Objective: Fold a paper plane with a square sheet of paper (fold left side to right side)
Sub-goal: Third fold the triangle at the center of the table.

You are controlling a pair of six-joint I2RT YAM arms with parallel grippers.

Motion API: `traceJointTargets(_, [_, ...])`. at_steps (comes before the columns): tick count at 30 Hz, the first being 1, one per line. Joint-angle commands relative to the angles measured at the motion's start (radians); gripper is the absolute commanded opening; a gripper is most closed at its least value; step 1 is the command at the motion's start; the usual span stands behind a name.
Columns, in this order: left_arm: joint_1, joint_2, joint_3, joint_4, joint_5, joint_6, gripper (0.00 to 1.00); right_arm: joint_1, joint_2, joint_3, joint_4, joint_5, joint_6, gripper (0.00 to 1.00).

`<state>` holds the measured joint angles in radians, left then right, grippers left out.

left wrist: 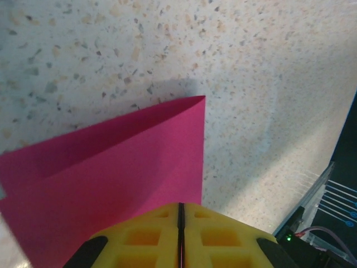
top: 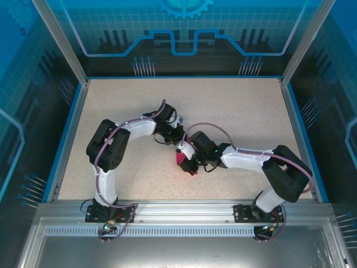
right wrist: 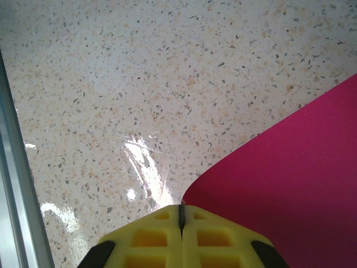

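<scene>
The square sheet of paper (top: 182, 162) is magenta-pink and lies partly folded at the middle of the table, between the two wrists. In the left wrist view the sheet of paper (left wrist: 128, 162) shows two layers meeting at a pointed corner. My left gripper (left wrist: 180, 209) is nearly shut, and a pink sliver shows in the slit between its yellow fingers (left wrist: 145, 237). In the right wrist view the paper (right wrist: 290, 184) curves up to my right gripper (right wrist: 181, 207), which is shut on its edge. From above, the left gripper (top: 178, 145) and the right gripper (top: 189, 163) nearly touch over the sheet. No finished paper plane is in view.
The speckled table (top: 234, 111) is bounded by a blue rim and an aluminium frame rail (top: 184, 209) at the near edge. The right arm's elbow (top: 287, 173) sits near the right rim. A metal rail (right wrist: 14, 184) shows at the left of the right wrist view.
</scene>
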<state>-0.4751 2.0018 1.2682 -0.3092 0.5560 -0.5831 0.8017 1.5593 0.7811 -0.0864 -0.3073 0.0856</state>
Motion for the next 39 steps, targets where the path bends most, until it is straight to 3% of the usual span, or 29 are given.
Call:
traceJointTargets(1, [-0.011,0.052,0.044,-0.066,0.029,0.055,0.08,-0.034,0.017,0.031,-0.031,-0.082,0.04,0.0])
traceJointTargets(14, [-0.026,0.131,0.051,-0.136,-0.031,0.12,0.01,-0.162,0.085,0.07,-0.115,-0.185,0.133,0.0])
traceJointTargets(39, [-0.036,0.136,0.064,-0.153,-0.051,0.123,0.0,-0.296,0.132,0.054,-0.106,-0.148,0.207,0.0])
